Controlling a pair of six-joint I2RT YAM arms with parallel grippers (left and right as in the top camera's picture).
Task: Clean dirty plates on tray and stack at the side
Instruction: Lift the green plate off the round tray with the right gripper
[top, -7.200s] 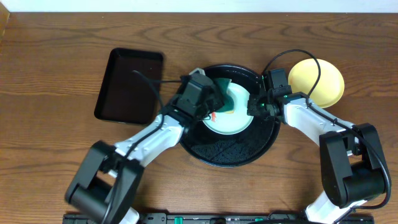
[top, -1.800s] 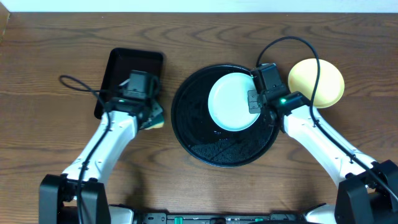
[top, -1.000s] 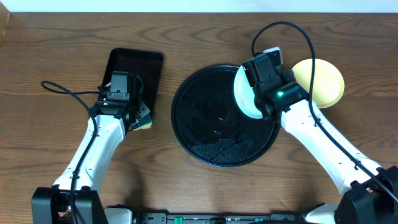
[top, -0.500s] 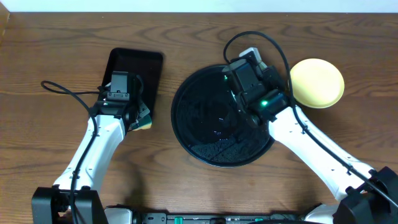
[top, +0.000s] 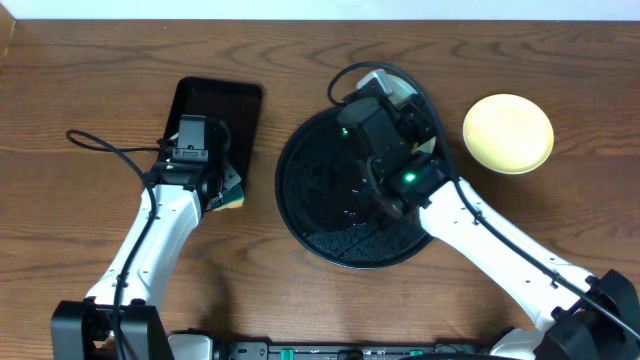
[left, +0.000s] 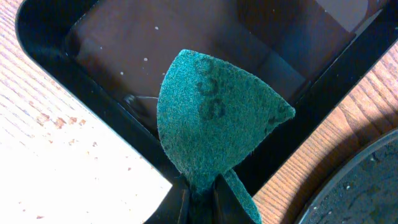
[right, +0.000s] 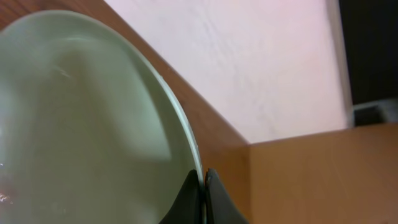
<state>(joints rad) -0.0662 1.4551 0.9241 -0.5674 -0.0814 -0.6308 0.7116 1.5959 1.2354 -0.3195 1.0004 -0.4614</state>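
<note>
My right gripper (right: 203, 182) is shut on the rim of a pale whitish-green plate (right: 87, 124). It holds the plate lifted and tipped on edge. In the overhead view the right gripper (top: 380, 105) is over the far part of the round black tray (top: 320, 225). Only a sliver of the held plate (top: 392, 84) shows there. The pale yellow plate (top: 508, 133) lies on the table to the right of the tray. A third plate is not in view. My left gripper (left: 202, 194) is shut on a green scouring sponge (left: 211, 118).
The smaller rectangular black tray (top: 205, 125) is at the left. In the left wrist view, its rim (left: 68, 93) lies under the sponge. The left gripper (top: 222, 188) hangs at its near right corner. Cables loop above both arms.
My right arm lifted the plate off the round tray, tipped it on edge and moved it over the tray's far side. The tray's base is now bare. The left arm carried the sponge from over the round tray to the smaller rectangular tray.
</note>
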